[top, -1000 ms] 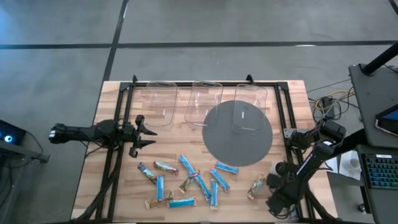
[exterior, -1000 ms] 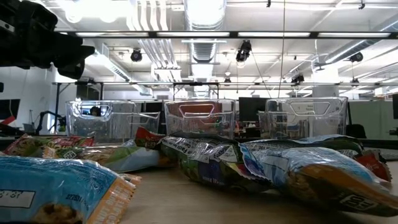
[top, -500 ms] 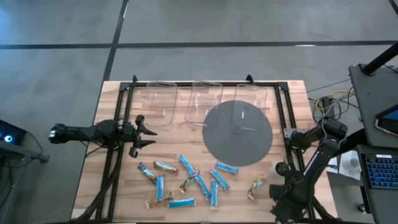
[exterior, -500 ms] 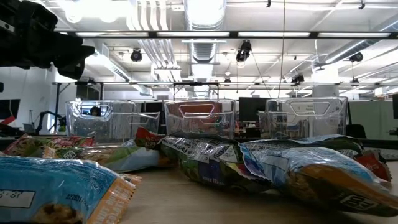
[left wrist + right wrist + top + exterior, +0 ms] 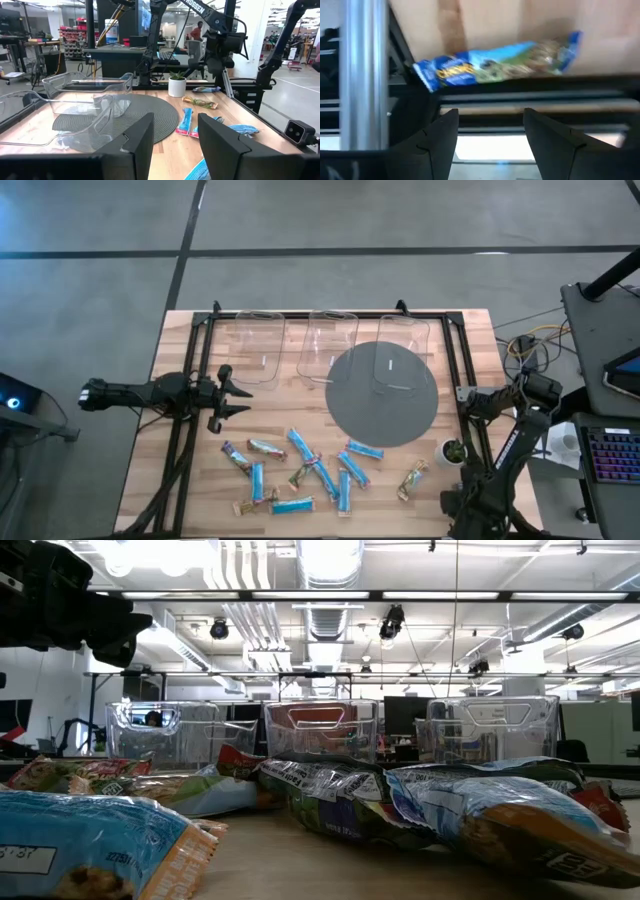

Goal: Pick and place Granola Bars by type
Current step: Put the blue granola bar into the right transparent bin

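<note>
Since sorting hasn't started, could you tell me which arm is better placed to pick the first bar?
Probably left: its open tool hovers over bare wood near the bars, while the right tool sits at the table's near-right corner.

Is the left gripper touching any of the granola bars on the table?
Apart. In the high view the left gripper, jaws open, hangs over bare wood, and the nearest granola bars lie beyond a clear strip of table.

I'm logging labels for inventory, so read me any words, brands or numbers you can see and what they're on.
"ROSSEN", start cut off: white letters on the far dark robot arm.
Blue wrapped granola bar: yellow print, too blurred to read.
Nearest light-blue wrapper in the low view: print too small.
</note>
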### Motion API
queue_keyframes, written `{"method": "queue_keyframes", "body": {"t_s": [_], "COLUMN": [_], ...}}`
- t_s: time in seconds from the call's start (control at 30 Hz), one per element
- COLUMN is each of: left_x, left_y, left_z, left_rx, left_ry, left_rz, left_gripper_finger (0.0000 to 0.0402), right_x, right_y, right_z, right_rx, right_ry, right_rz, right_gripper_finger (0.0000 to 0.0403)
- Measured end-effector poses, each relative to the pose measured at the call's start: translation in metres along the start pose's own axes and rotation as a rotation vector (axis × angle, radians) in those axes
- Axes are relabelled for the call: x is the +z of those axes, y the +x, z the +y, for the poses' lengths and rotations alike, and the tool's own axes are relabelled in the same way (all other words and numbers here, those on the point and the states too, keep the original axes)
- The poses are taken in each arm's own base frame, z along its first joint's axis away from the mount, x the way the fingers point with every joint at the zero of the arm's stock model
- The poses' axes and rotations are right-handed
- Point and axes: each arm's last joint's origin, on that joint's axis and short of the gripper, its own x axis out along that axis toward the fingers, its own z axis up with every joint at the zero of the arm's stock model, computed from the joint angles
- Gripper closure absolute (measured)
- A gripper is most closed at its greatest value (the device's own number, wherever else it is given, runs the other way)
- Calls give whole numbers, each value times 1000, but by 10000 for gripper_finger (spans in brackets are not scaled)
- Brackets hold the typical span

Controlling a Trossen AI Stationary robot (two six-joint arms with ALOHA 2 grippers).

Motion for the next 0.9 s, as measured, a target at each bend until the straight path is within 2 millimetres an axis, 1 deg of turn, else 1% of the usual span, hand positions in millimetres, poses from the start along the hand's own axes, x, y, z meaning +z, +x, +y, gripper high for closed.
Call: {"method": "queue_keyframes", "body": {"t_s": [0.13, 0.27, 0.47, 0.6, 0.9], "left_x": [0, 0, 0, 0, 0], "left_y": [0, 0, 0, 0, 0], "left_z": [0, 0, 0, 0, 0], "left_rx": [0, 0, 0, 0, 0], "left_ry": [0, 0, 0, 0, 0], "left_rz": [0, 0, 0, -1, 0], "left_gripper_finger": [266, 266, 266, 266, 266], "right_x": [4, 5, 7, 7, 14], "right_y": [9, 16, 25, 28, 41], "right_z": [0, -7, -16, -17, -16], "right_rx": [48, 19, -13, 5, 97], "right_ry": [-17, 26, 31, -17, -97], "right_rz": [-15, -6, 7, 23, -14], "right_gripper_finger": [188, 188, 188, 188, 188]}}
